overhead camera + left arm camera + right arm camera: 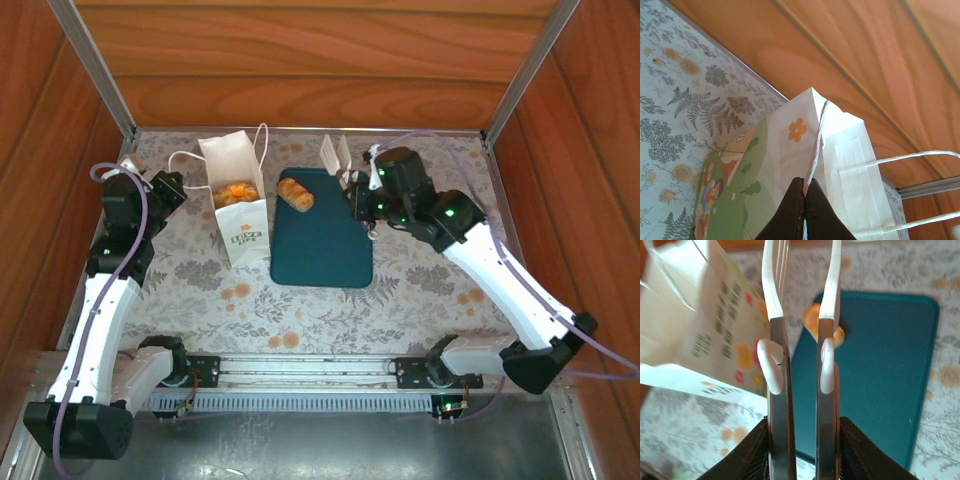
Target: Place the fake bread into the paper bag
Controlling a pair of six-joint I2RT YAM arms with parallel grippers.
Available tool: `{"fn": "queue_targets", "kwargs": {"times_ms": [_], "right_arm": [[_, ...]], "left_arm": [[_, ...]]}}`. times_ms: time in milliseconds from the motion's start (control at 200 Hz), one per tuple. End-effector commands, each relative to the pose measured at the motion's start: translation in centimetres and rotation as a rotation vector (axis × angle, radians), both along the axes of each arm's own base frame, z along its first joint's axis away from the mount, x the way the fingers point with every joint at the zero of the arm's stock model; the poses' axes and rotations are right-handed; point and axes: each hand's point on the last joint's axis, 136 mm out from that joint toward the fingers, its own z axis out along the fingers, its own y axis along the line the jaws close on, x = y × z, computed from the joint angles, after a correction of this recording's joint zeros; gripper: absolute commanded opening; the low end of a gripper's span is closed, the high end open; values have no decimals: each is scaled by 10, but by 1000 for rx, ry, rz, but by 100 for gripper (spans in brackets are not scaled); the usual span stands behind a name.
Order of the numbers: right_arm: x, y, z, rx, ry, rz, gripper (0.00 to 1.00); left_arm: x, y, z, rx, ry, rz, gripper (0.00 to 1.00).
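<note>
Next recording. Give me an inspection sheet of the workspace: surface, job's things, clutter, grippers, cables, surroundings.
Surface: table under a floral cloth, with a teal tray at the middle.
Job's things: paper bag left of the tray, mouth open, bread inside; one roll on the tray.
Clutter: nothing seen.
Grippers: left gripper shut on the bag's edge; right gripper part open, holding tongs, whose arms stand apart with nothing between them.
Cables: a lilac cable runs along each arm.
Surroundings: wooden walls on three sides.
</note>
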Motion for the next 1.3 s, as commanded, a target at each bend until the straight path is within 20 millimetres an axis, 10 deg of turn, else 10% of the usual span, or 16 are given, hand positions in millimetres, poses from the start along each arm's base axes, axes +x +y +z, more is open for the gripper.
{"fn": "queue_targets", "kwargs": {"times_ms": [0, 390, 1299], "right_arm": [[4, 9, -19, -57, -5, 87, 37], [4, 36, -105, -234, 37, 378, 44], [60, 33, -166, -431, 87, 354, 50]], "left_arm": [[-4, 3, 16, 4, -34, 8, 0], [-4, 3, 14, 5, -28, 10, 0], [-2, 4, 14, 10, -28, 13, 0]]}}
